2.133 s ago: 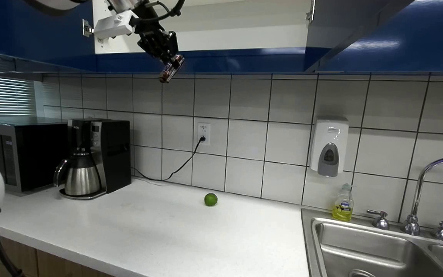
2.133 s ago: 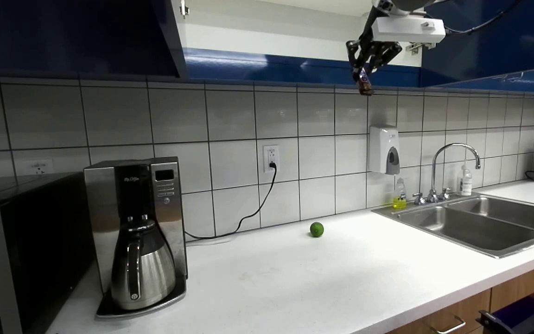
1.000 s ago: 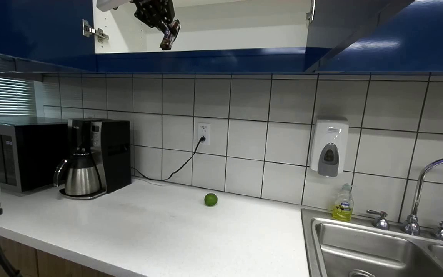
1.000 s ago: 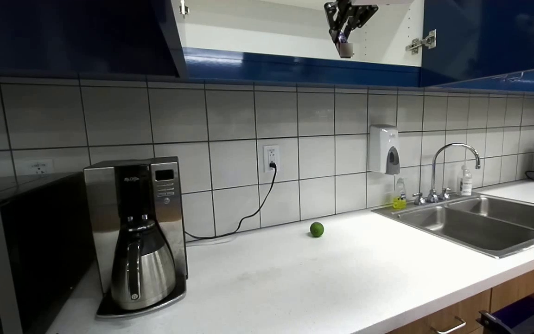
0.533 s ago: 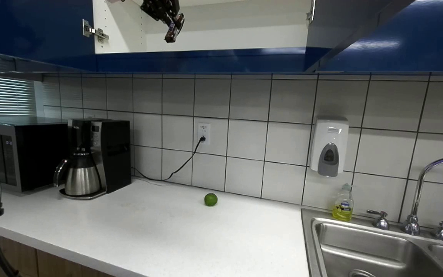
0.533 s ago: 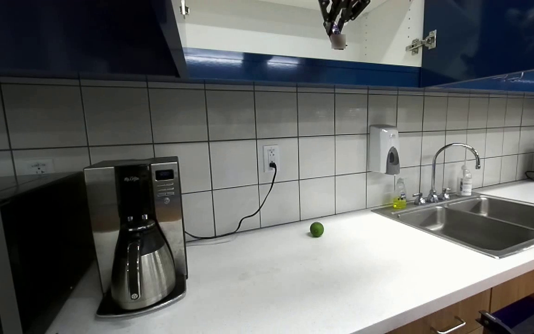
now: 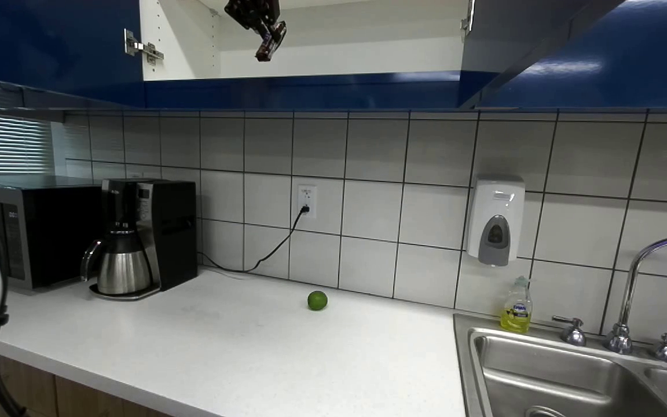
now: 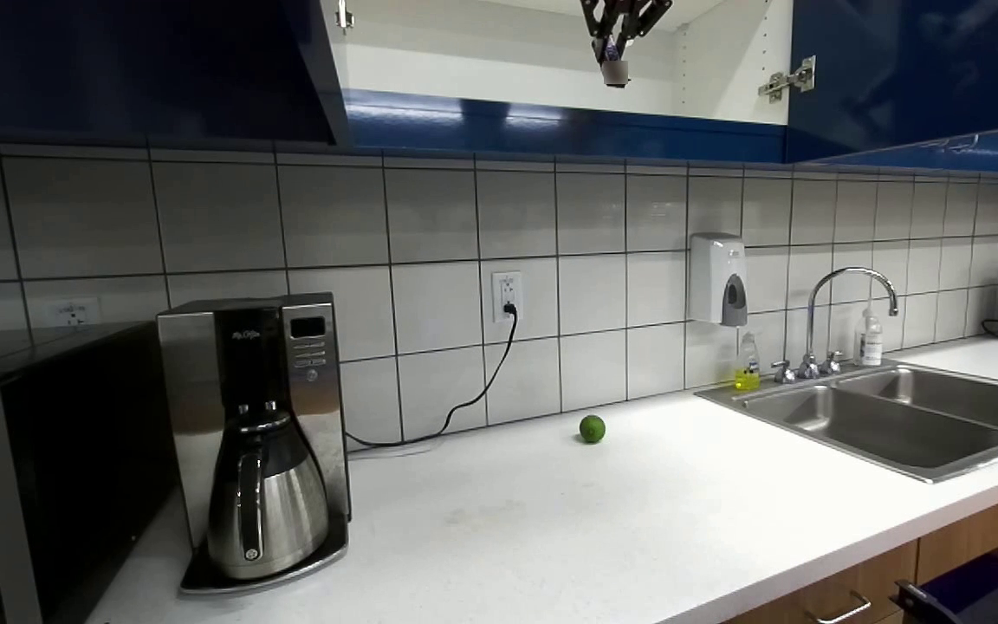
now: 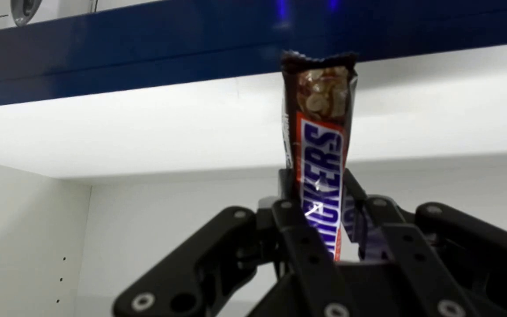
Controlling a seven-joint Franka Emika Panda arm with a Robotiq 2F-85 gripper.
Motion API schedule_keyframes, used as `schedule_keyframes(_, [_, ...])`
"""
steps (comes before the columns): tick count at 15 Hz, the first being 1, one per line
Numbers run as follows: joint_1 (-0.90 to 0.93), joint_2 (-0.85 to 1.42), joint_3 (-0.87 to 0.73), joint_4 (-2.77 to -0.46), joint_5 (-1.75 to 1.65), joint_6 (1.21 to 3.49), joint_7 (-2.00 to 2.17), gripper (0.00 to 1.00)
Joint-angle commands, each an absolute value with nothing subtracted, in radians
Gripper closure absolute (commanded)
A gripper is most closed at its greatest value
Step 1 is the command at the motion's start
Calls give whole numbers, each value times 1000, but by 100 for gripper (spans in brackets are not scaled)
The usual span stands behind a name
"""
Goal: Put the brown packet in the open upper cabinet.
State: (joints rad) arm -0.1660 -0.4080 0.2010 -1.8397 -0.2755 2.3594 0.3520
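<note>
My gripper is shut on the brown packet, a Snickers bar, gripping it along its sides with its far end sticking out past the fingertips. In both exterior views the packet hangs tilted from the gripper, in front of the white interior and above the lower blue edge of the open upper cabinet. The exterior views do not show clearly how deep it is inside. In the wrist view, the cabinet's white floor and blue front edge lie behind the packet.
Open blue doors flank the cabinet. Below are the white counter, a green ball, a coffee maker, a microwave, a soap dispenser and a sink.
The gripper has risen with the packet from below the cabinet's lower edge to in front of its opening, then shifted slightly sideways along it. The packet has stayed in the gripper.
</note>
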Motion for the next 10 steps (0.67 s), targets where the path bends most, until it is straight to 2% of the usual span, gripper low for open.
schedule_keyframes(1, [-148, -332, 199, -1704, -272, 2274, 397, 93])
schedule_keyframes(10, [-115, -154, 195, -1512, -315, 2182, 490, 93])
